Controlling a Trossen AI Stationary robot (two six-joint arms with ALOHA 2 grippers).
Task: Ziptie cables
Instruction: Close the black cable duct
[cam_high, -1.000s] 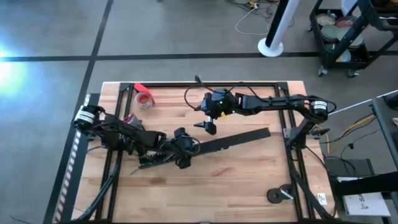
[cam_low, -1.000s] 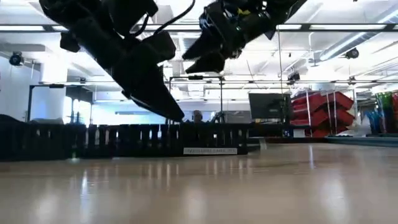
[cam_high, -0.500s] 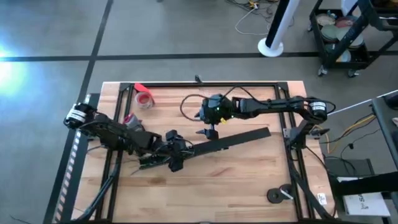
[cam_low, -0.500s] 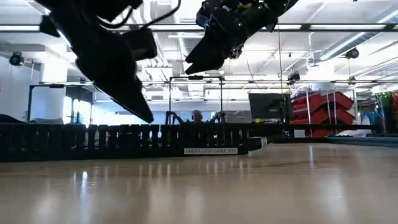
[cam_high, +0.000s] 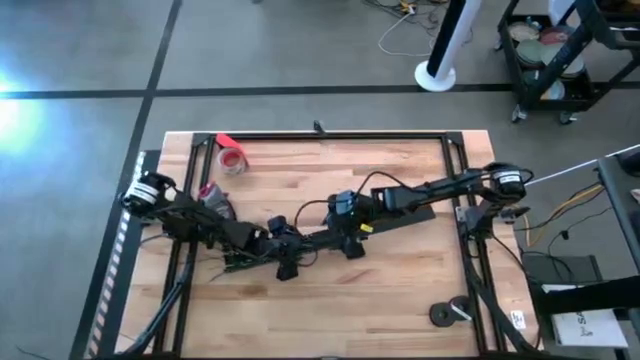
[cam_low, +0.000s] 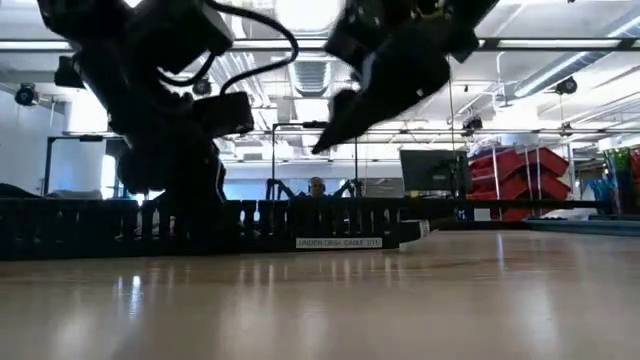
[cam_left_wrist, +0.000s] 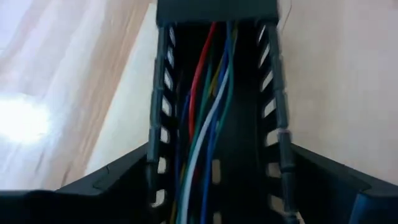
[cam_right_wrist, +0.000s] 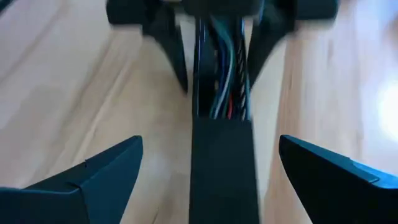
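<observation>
Two claws meet over a long black slotted strip (cam_high: 385, 223) lying aslant on the table (cam_high: 400, 290). Left claw (cam_left_wrist: 214, 186) stands spread wide astride the strip, gripping it by its two side walls; the cables (cam_left_wrist: 208, 118), red, green, white and blue, run along its channel. Right claw (cam_right_wrist: 221, 168) faces it, fingers likewise wide apart either side of the strip, holding nothing.

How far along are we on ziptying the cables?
Early stage. Done: the cables lie gathered along the black slotted track. In hand: the left gripper, gripping the side walls, and right gripper, open, straddle the track from opposite ends. Left: no ziptie is visible around the bundle, so the tying remains.
</observation>
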